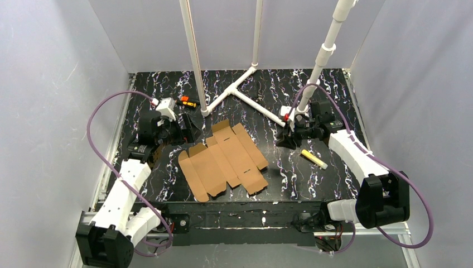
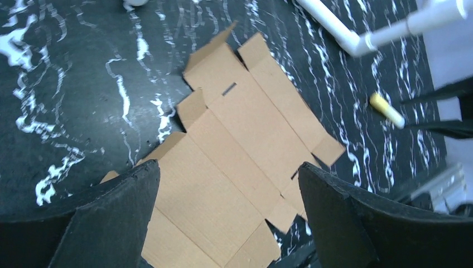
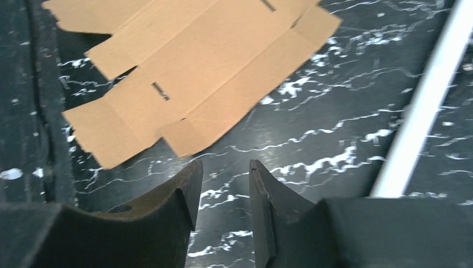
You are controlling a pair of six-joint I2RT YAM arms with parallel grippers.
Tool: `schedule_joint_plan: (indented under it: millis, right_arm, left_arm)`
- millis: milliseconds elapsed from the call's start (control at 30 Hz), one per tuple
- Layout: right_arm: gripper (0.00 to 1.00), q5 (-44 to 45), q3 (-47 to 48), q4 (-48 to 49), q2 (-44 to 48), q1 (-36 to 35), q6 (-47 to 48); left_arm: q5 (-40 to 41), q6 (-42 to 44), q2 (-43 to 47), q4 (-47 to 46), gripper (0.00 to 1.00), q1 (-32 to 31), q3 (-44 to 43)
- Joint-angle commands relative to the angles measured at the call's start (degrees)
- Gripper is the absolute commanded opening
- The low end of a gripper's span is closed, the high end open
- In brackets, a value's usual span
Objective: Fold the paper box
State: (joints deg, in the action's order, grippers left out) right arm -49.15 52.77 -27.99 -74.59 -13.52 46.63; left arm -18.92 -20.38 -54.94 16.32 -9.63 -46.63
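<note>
The paper box (image 1: pixel 226 159) is a flat brown die-cut cardboard sheet with flaps and slots, lying unfolded in the middle of the black marbled table. My left gripper (image 1: pixel 188 128) hovers just left of its far-left corner, jaws wide open and empty. In the left wrist view the sheet (image 2: pixel 240 139) lies below the open gripper (image 2: pixel 228 166). My right gripper (image 1: pixel 284 138) is to the right of the sheet, apart from it. In the right wrist view its gripper (image 3: pixel 225 163) is open by a narrow gap and empty, and the sheet (image 3: pixel 184 61) lies ahead.
A yellow cylinder (image 1: pixel 314 158) lies right of the sheet, near the right arm; it also shows in the left wrist view (image 2: pixel 387 110). A white pipe frame (image 1: pixel 245 92) stands at the back. A small orange and black tool (image 1: pixel 187 102) lies at back left.
</note>
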Motion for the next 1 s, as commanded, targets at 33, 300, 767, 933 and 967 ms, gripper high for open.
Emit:
schedule_joint_plan:
  millis: [33, 300, 767, 933, 967]
  right_arm:
    - [0.47, -4.91, -1.28, -5.19, 0.94, 0.33, 4.45]
    - [0.47, -4.57, -0.74, -6.79, 0.58, 0.33, 6.34]
    - [0.48, -4.18, -0.67, -7.24, 0.27, 0.33, 7.13]
    - [0.48, -4.22, -0.62, -7.42, -0.20, 0.40, 7.20]
    - [0.48, -4.13, -0.57, -7.43, -0.25, 0.34, 7.24]
  left_arm:
    - [-11.69, 11.77, 1.24, -1.01, 0.94, 0.47, -4.28]
    - [-5.61, 3.87, -2.10, -7.68, 0.93, 5.23, -1.83]
    - [8.47, -18.92, -24.44, 6.51, 0.78, 14.91, -16.13]
    - [7.56, -23.40, -43.32, 16.95, 0.55, 14.47, -37.32]
    - [6.85, -23.70, -45.15, 16.85, 0.53, 13.95, -40.63]
